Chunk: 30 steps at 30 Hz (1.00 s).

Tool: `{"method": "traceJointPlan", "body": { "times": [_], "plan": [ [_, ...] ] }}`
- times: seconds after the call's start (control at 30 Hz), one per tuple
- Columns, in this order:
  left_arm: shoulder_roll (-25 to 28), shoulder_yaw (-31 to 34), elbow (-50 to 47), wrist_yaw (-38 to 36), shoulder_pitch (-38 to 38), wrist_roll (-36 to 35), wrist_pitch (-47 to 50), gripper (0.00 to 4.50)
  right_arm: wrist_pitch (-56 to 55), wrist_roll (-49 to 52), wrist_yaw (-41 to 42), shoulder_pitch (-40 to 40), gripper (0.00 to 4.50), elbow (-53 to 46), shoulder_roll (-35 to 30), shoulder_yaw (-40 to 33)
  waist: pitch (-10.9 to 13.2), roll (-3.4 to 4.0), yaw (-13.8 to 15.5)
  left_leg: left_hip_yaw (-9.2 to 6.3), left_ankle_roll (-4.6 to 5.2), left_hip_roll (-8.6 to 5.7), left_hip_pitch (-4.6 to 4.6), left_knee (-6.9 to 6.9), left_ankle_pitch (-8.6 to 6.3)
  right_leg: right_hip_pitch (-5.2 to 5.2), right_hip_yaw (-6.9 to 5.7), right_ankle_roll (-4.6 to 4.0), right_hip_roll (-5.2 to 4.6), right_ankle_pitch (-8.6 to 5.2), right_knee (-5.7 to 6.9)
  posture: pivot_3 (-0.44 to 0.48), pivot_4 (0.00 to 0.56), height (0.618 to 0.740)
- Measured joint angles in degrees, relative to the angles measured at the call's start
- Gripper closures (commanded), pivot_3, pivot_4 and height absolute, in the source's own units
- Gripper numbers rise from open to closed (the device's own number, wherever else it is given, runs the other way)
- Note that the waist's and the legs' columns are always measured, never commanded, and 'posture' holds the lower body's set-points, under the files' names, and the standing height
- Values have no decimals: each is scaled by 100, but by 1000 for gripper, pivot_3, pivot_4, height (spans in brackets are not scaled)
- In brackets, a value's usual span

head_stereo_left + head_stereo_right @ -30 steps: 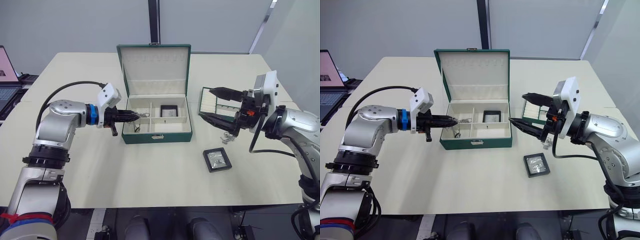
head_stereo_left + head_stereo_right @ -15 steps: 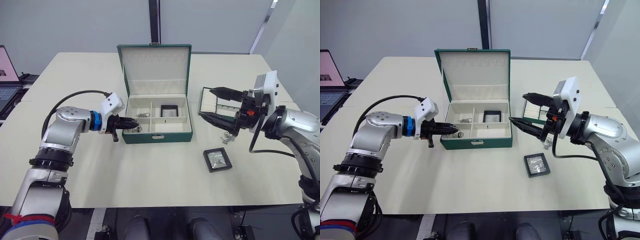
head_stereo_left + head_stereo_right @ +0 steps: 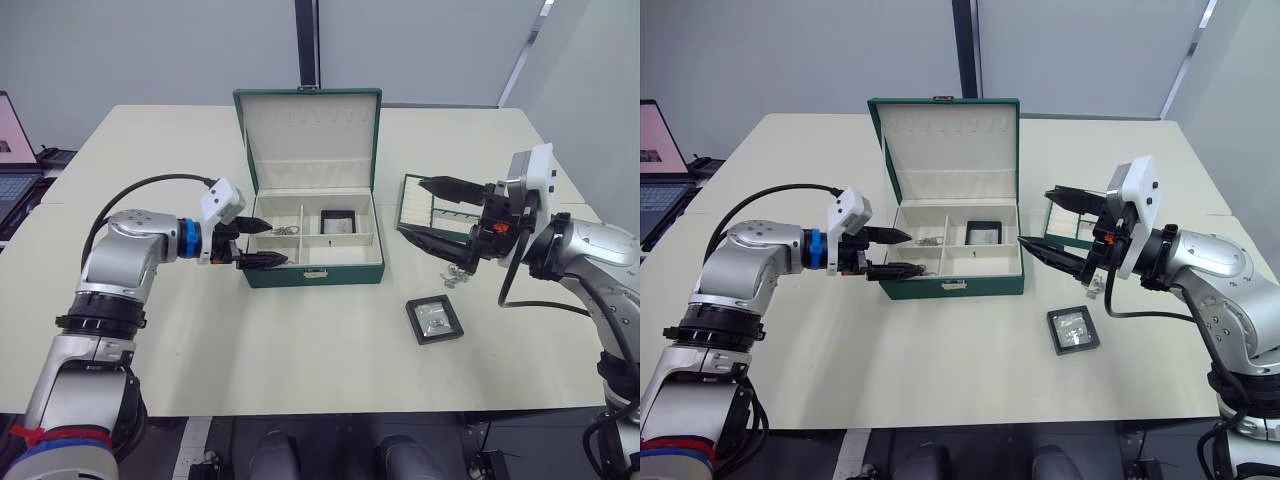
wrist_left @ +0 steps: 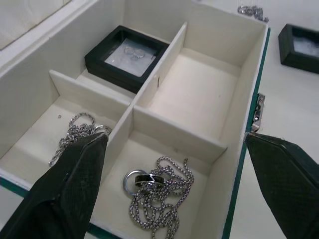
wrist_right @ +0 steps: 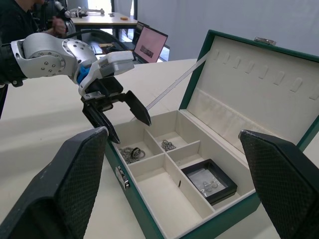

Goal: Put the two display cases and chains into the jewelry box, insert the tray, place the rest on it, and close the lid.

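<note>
Fingers of the left gripper (image 3: 262, 243) are spread wide and hold nothing, poised at the left end of the jewelry box (image 3: 315, 274), which sits near the table's (image 3: 300, 350) centre. In the left wrist view two chains lie in the box's left-hand cells: one chain (image 4: 158, 201) with a ring in the front cell, another chain (image 4: 75, 135) in the cell behind it. One display case (image 3: 338, 222) lies flat in the back right compartment; the large front right compartment (image 4: 197, 102) holds nothing. The lid (image 3: 310, 137) stands upright at the box's 12 o'clock edge, cream lining facing forward.

The right gripper (image 3: 428, 210) is also spread wide and empty, hovering at about 3 o'clock from the box, above the tray (image 3: 440, 214) that lies on the table there. Loose silver jewelry (image 3: 456, 275) sits at the tray's 6 o'clock edge. The second display case (image 3: 435, 320) lies on the table at roughly 4 o'clock from the box, well apart from it.
</note>
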Motion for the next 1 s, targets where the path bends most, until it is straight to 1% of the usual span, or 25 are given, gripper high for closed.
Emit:
{"method": "traceJointPlan", "body": {
  "times": [0.13,0.27,0.4,0.47,0.57,0.67,0.8,1.0],
  "plan": [
    [195,277,-578,-23,60,-396,493,62,-8,2,39,47,0,6,-66,-31,0,0,-6,-1,0,0,-1,0,0,0,1,0,0,0,-2,0,150,740],
    [625,981,-1404,57,438,-1063,1304,62,-7,8,131,341,0,37,-279,-225,0,0,-16,-2,0,1,0,-1,0,-2,1,0,1,0,-2,0,150,740],
    [927,1904,-1710,451,728,-1566,1900,62,-44,5,246,654,0,302,-423,-531,0,0,-14,-4,1,0,2,-3,0,4,1,0,0,0,1,0,150,740],
    [958,2225,-1747,727,888,-1617,1939,62,-76,-3,269,802,0,409,-449,-620,0,0,-14,-7,1,0,7,0,-1,14,0,0,0,0,2,0,150,740],
    [940,2758,-1836,1295,1337,-1627,2027,62,-178,-56,280,1093,0,650,-458,-837,-1,-1,-14,-12,1,0,8,-1,-1,20,-4,0,0,0,-2,0,150,740],
    [864,3210,-1980,1888,1884,-1545,1916,62,-357,-242,211,1351,0,936,-450,-1036,-1,-1,-14,-11,1,0,9,-3,-1,19,-2,0,0,0,-4,0,150,740],
    [386,3705,-2057,2906,2708,-1133,1529,62,-905,-705,-78,1750,0,1537,-252,-1283,-2,-3,-16,-12,1,0,11,-1,-1,21,-3,0,-1,0,-3,0,150,740],
    [-252,4111,-1925,4314,2988,-628,779,62,-1954,-1410,-635,1800,0,2508,260,-1386,-4,-5,-15,-11,0,-1,18,-1,-1,31,-4,0,-1,0,-4,0,150,740]
  ]
}}
